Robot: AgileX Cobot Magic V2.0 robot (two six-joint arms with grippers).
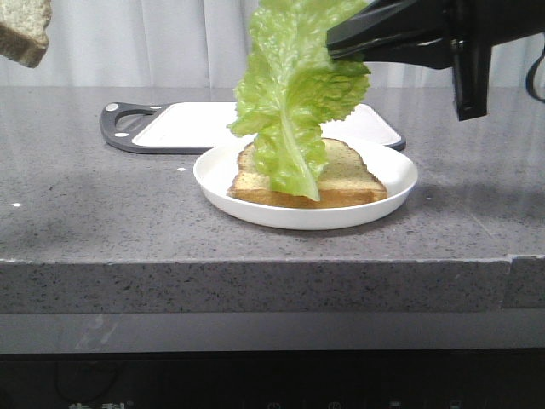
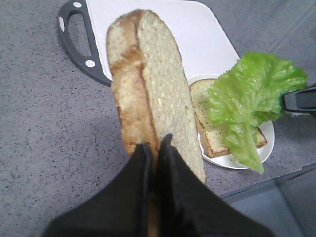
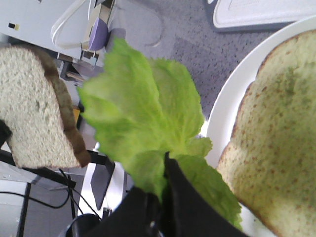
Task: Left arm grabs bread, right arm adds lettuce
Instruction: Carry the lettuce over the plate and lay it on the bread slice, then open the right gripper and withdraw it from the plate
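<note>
While the left tool (image 2: 154,143) clamps the bread (image 2: 148,84) aloft, the right tool (image 3: 160,197) pinches the lettuce (image 1: 289,102), dangling over the plated slice (image 1: 349,179) mid-counter (image 1: 85,213).

Below the right arm's fingers (image 1: 334,41) the lettuce (image 1: 289,102) hangs down, its tip reaching the bread slice on the plate (image 1: 341,175), so the white plate (image 1: 400,170) offers no free way straight down. Behind it lies the cutting board (image 1: 196,123). The bench (image 1: 102,204) to the left is open. The left arm's fingers (image 2: 155,148), gripping the bread (image 2: 148,84), are up high, well apart from the plate.
</note>
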